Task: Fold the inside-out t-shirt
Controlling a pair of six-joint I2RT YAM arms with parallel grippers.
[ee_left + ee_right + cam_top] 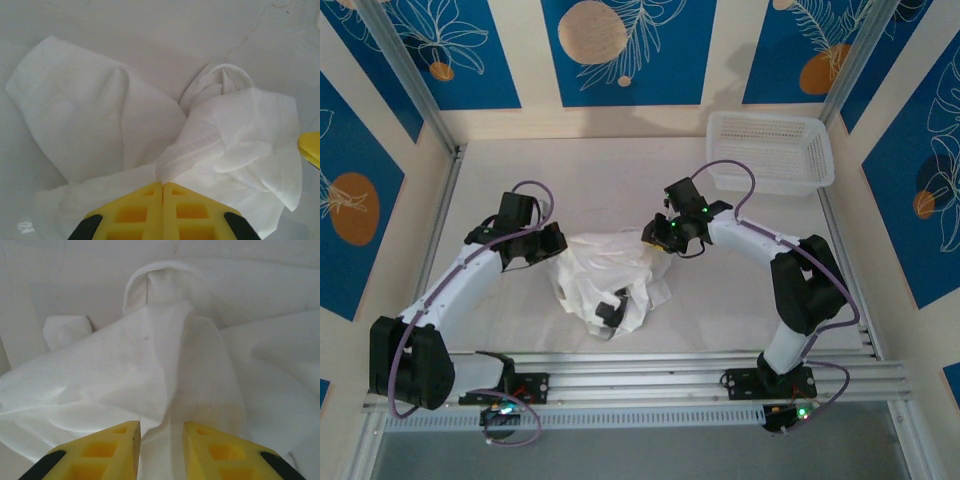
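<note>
White worktop point(620, 170) lies before you, with blue leaf walls behind. Your shirt point(610, 280) sits bunched up, left of the basket point(770, 150) and nearer to you. Your left end effector point(162, 189) is squeezed tight on a shirt fold. Your right end effector point(161, 435) is over cloth too, fingers a little apart.

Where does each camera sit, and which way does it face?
Top external: above and behind, looking down at the table; left arm and right arm show, only the left holding the t-shirt.
Left wrist: on the left arm, facing down past its left end effector, shut on cloth.
Right wrist: likewise, right end effector part open over cloth.
Shared: all see the t-shirt.
</note>
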